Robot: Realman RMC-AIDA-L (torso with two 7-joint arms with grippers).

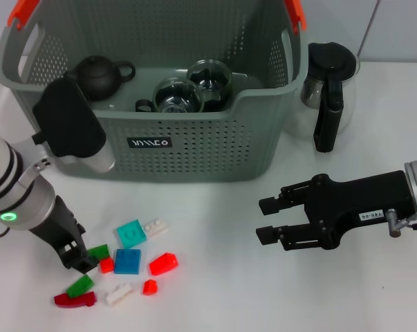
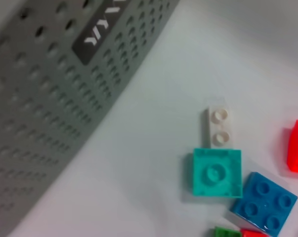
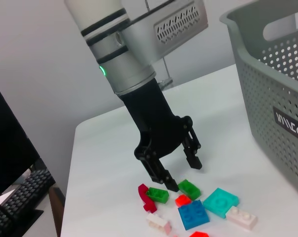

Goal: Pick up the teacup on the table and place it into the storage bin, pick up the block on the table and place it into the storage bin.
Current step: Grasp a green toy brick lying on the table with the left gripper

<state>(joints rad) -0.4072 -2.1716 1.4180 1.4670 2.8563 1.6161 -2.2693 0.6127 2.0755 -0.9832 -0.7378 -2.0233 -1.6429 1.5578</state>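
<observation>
Left gripper (image 1: 82,257) sits low in the lower left of the head view, fingers spread apart and empty, tips right over the block pile. In the right wrist view the same gripper (image 3: 181,173) straddles a green block (image 3: 189,188); one finger looks to touch another green block (image 3: 157,194), the other hangs just above the table. Nothing gripped yet.

Right gripper (image 1: 276,221) hovers at right centre of the head view, jaws apart, empty, well clear of the pile.

Storage bin (image 1: 194,149) fills the upper middle; a dark teapot (image 1: 97,75) and glass teacups (image 1: 179,97) already lie inside. A black-handled kettle (image 1: 326,86) stands beside it, upper right.

Step in hand, by my read: grab one block. Pieces are crowded: teal block (image 1: 131,233), blue block (image 1: 127,261), white block (image 1: 155,226) and red block (image 1: 163,263) lie near each other. Best to centre the fingers on the green one, drop straight down and close across its short sides, so neighbours don't get dragged or wedged. Lift clear before swinging up to the bin, since its front wall is tall.
</observation>
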